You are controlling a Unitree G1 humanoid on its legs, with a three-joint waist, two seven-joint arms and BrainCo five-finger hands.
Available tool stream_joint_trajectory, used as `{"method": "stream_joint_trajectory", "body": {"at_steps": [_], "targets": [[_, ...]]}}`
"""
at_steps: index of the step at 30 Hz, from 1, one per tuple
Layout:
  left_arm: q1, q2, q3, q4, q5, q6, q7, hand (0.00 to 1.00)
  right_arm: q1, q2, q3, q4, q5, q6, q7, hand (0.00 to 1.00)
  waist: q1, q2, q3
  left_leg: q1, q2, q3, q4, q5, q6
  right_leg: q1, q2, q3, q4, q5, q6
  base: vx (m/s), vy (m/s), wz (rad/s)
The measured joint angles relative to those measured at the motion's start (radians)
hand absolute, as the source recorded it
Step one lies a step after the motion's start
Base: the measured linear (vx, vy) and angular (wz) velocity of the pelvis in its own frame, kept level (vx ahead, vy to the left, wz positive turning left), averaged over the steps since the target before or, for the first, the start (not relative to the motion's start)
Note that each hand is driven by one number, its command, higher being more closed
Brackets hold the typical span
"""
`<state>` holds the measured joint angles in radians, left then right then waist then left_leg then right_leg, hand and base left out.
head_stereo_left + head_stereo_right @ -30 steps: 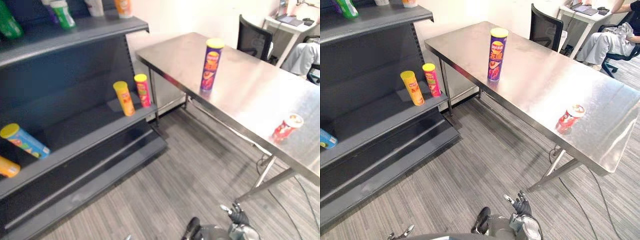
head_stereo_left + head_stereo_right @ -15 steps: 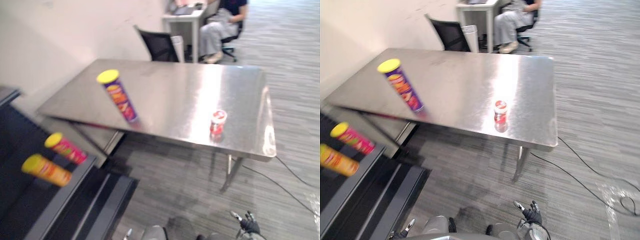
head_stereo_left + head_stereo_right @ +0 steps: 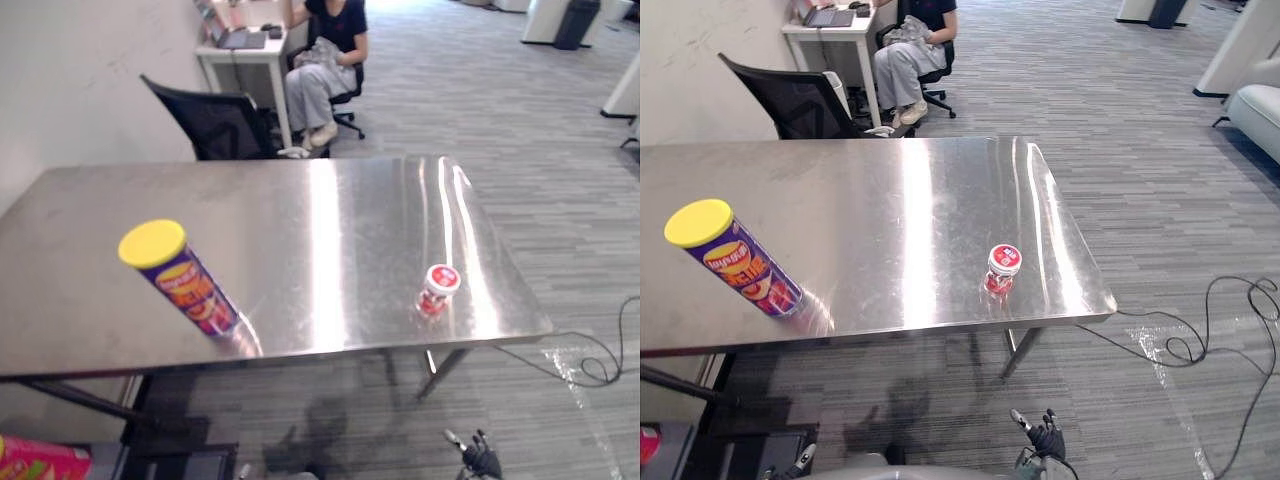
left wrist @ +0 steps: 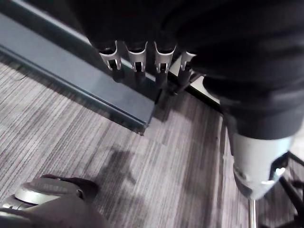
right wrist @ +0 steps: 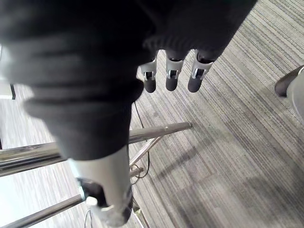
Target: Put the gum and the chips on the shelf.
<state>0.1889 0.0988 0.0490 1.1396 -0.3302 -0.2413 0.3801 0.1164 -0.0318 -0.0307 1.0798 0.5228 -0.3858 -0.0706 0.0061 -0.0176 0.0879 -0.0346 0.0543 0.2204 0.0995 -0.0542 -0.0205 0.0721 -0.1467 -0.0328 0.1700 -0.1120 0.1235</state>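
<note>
Your head camera has swung away from the shelf since a second ago; the things themselves lie as before. The steel surface (image 3: 340, 210) now spans the middle of the frame. The chips can (image 3: 180, 280) stands at its lower left and the gum tub (image 3: 437, 288) at its lower right, well apart. Your left hand (image 4: 137, 54) and right hand (image 3: 1044, 437) hang over the carpet with fingers straight and apart, holding nothing.

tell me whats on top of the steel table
A yellow-lidded purple chips can and a small red gum jar, standing apart. Nothing covers the table; its left end runs out of view.
</note>
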Motion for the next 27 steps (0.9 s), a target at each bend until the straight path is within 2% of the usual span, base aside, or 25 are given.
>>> {"method": "stream_joint_trajectory", "body": {"at_steps": [1,5,8,12,16,22,27], "targets": [[0.0,0.002,-0.013,0.002,0.0,0.0,-0.01,0.0,-0.002,-0.004,0.0,0.003,-0.005,-0.003,-0.006,0.0,-0.001,0.013,0.004,0.013,-0.002,0.022,-0.025,0.008,0.009,-0.001,-0.004,-0.029,-0.019,0.019,-0.005,-0.04,0.096,-0.47],[-0.005,0.015,-0.035,0.007,0.001,-0.003,-0.034,0.0,-0.014,-0.01,0.001,0.045,-0.053,0.002,-0.043,0.0,-0.005,0.0,-0.004,0.03,-0.034,0.053,-0.12,0.068,0.016,-0.013,-0.028,-0.113,-0.086,0.025,-0.003,-0.13,0.057,-0.35],[-0.024,0.015,-0.044,0.013,0.001,-0.003,-0.035,0.0,-0.02,-0.025,-0.003,0.076,-0.055,0.015,-0.095,0.0,-0.007,0.013,0.01,0.047,-0.053,0.037,-0.204,0.126,0.008,-0.017,-0.033,-0.16,-0.115,0.007,0.001,-0.15,-0.007,0.05],[-0.018,0.01,-0.064,0.013,0.001,-0.004,-0.036,0.0,-0.003,-0.038,-0.052,0.077,-0.085,0.035,-0.162,0.0,-0.004,0.021,0.006,0.043,-0.051,-0.008,-0.205,0.134,0.0,-0.006,-0.031,-0.188,-0.116,0.002,0.005,-0.11,0.005,0.19],[-0.017,0.014,-0.074,0.013,0.026,-0.011,-0.038,0.0,-0.003,-0.029,-0.105,0.085,-0.089,0.053,-0.216,0.0,-0.003,0.016,0.003,0.021,-0.05,-0.043,-0.205,0.134,0.0,-0.005,-0.027,-0.208,-0.138,0.002,0.005,-0.02,0.008,0.12],[-0.016,0.025,-0.079,0.013,0.04,-0.011,-0.056,0.0,-0.008,-0.025,-0.202,0.114,-0.084,0.058,-0.26,0.0,-0.002,0.002,-0.004,0.021,-0.071,-0.039,-0.205,0.129,0.006,-0.004,-0.043,-0.202,-0.14,0.008,0.012,0.08,0.03,0.02],[-0.016,0.034,-0.028,0.01,0.041,-0.01,-0.082,0.0,-0.037,-0.03,-0.339,0.107,-0.049,0.056,-0.293,0.0,0.0,-0.019,-0.006,0.032,-0.075,-0.028,-0.205,0.122,0.014,0.009,-0.043,-0.189,-0.155,0.031,0.023,0.11,0.007,-0.08]]}}
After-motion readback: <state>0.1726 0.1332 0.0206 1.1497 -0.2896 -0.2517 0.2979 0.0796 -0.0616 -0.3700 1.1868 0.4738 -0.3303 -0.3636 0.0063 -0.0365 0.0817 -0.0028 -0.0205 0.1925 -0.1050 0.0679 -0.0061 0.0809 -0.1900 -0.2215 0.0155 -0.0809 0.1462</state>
